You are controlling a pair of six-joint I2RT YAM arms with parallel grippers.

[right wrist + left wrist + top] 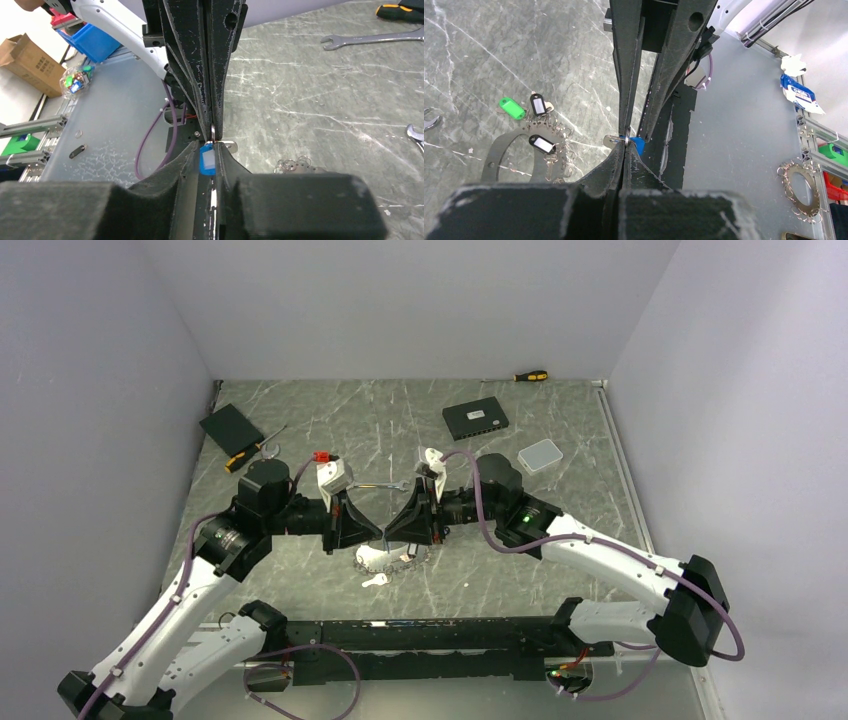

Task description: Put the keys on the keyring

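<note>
Two robot arms meet tip to tip over a grey marbled table (pixel 540 560), sharing one blue-tagged key (pixel 208 161) held well above the surface. The left gripper (pixel 624 150) has its fingers pressed fully together, pinching the small metal ring that joins that key and its tag. The right gripper (pixel 207 156), facing it from the opposite side, has its fingers drawn in around the blue plastic tag, which sits between them but is not yet clamped. The keyring (pixel 385 562) lies flat on the table directly below and just in front of the two meeting grippers, untouched by either. Several keys already hang along its rim, among them one with a green tag (pixel 512 108) and two with black tags (pixel 538 104). One loose key (pixel 376 581) lies on the table just beside the hoop, on the side nearest the arm bases. A silver spanner (pixel 377 485) rests on the table beyond the grippers
</note>
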